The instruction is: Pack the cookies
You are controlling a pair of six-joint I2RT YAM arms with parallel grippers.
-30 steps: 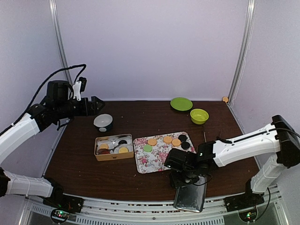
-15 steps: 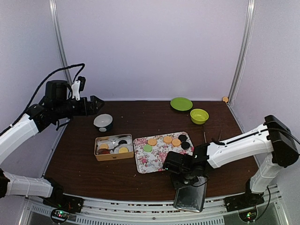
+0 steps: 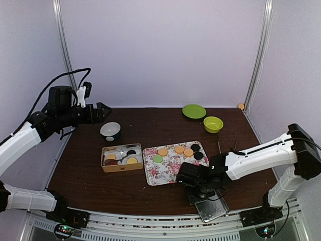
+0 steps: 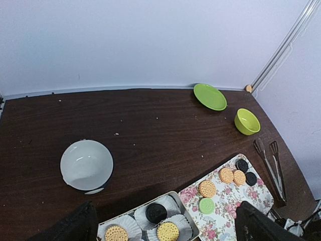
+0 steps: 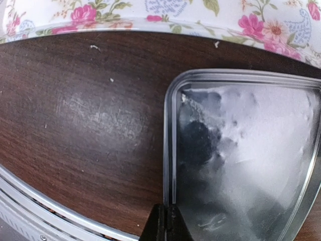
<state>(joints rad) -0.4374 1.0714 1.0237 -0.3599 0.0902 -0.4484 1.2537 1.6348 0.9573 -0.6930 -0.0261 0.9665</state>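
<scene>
In the left wrist view, the left gripper (image 4: 164, 216) is seen only as two dark, blurred finger shapes, wide apart and cut off by the bottom edge. The box (image 4: 183, 208) is cut off there too, so the cookies (image 4: 167, 231) inside cannot be fully counted. Part of the tray (image 4: 228, 201) is hidden behind a finger.

In the right wrist view, only the pinched fingertips of the right gripper (image 5: 165, 223) are shown, on the rim of the lid (image 5: 251, 150). The lid is cropped at the right and bottom, and its reflections are smeared.

From above, a small orange object (image 3: 241, 106) is too small to be identified.
</scene>
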